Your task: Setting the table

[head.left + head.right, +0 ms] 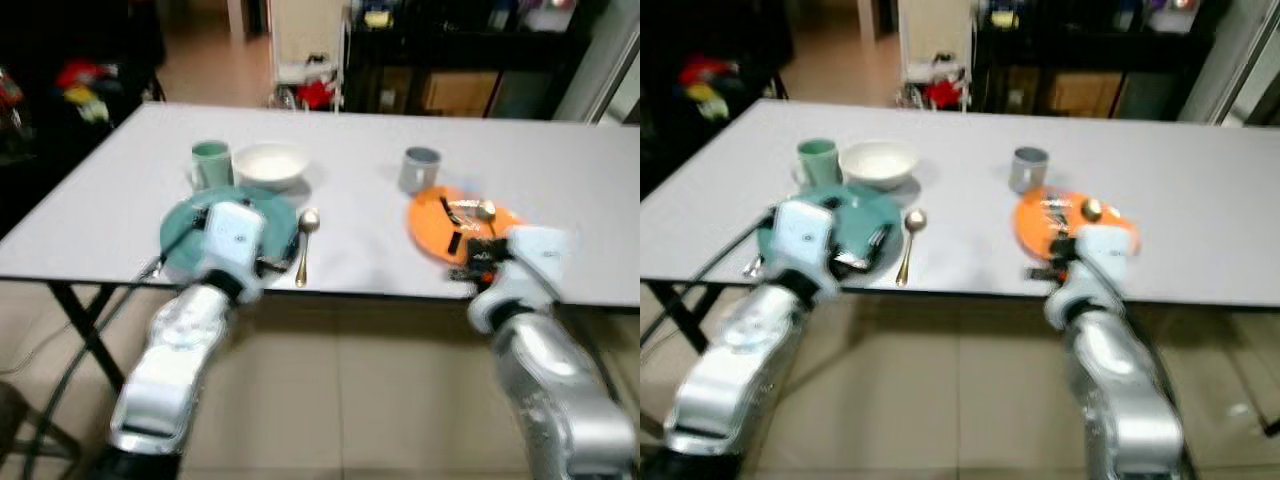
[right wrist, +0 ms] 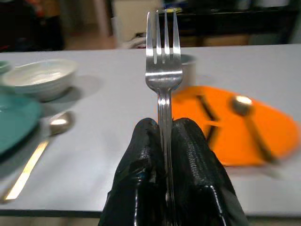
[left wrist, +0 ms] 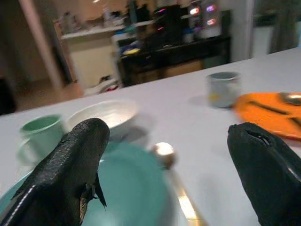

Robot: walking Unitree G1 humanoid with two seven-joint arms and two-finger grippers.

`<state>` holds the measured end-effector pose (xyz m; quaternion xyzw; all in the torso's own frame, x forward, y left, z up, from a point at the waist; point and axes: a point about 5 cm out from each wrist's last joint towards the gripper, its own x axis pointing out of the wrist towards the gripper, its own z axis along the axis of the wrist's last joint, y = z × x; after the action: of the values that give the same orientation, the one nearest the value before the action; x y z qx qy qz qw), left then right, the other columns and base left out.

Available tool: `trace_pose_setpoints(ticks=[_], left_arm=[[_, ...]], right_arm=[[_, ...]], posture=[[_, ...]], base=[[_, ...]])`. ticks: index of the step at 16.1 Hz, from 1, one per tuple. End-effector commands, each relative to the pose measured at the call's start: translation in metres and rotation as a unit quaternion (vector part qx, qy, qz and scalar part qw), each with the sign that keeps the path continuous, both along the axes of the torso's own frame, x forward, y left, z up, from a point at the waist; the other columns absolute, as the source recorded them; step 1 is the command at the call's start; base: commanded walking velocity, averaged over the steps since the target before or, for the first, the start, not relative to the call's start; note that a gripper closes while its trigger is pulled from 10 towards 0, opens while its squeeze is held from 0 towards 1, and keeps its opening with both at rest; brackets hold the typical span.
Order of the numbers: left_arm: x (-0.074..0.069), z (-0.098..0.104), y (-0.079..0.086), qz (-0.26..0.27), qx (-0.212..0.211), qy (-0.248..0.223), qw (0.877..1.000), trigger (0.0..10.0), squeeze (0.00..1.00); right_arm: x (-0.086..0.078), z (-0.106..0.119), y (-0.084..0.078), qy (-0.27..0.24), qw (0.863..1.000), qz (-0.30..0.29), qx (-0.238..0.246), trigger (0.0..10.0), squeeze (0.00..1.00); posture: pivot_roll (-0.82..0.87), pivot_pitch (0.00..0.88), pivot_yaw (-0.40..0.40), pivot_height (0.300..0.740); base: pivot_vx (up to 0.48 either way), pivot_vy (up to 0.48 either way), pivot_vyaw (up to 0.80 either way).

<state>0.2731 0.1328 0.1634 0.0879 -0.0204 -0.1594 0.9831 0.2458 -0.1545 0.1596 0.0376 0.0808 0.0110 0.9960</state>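
At the tabletop's (image 1: 350, 150) near edge, right claw (image 2: 165, 136) clamped on a fork (image 2: 163, 56), tines pointing far, just near the orange plate (image 1: 455, 225). Left claw (image 3: 164, 155) spread apart, empty, over the teal plate (image 3: 127, 188). Orange setting lies straight ahead of the fork; right arm nearer.

Pale grey surface (image 1: 360, 250) on black folding legs (image 1: 85, 330). Beneath and before it, beige tiled floor (image 1: 340, 400). Beyond its far edge, dark shelving (image 1: 450, 60) crowded with blurred items, some lit in colour. Left of the shelving, a cream cabinet (image 1: 305, 40) with red clutter (image 1: 318, 92) at its foot, and warm brown flooring running back past it. Dim at far left.
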Motion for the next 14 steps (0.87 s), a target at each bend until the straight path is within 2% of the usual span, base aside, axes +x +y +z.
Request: trace_pose_setpoints(ticks=[1,8,11,14], left_arm=[[0.0,0.001,-0.01,-0.021,-0.007,0.0,1.0,10.0,0.0],[0.001,0.002,-0.011,-0.023,-0.009,-0.001,1.0,10.0,0.0],[0.0,0.001,-0.016,-0.029,-0.009,0.0,1.0,10.0,0.0],[-0.003,-0.001,-0.014,-0.042,-0.008,0.006,0.999,10.0,0.0]], right_arm=[[-0.001,0.003,-0.009,0.0,1.0,-0.019,-0.006,10.0,0.0],[0.001,0.001,-0.011,0.014,1.0,-0.027,-0.003,10.0,0.0],[0.002,-0.003,-0.015,0.033,0.999,-0.031,0.001,10.0,0.0],[0.002,-0.009,-0.015,0.052,0.998,-0.028,-0.006,10.0,0.0]], posture=[[0.0,0.0,-0.017,0.74],[0.0,0.0,-0.022,0.74],[0.0,0.0,-0.024,0.74],[0.01,0.0,-0.029,0.74]], base=[[0.364,0.0,0.0],[0.359,0.0,0.0],[0.36,0.0,-0.8],[0.312,0.0,0.0]])
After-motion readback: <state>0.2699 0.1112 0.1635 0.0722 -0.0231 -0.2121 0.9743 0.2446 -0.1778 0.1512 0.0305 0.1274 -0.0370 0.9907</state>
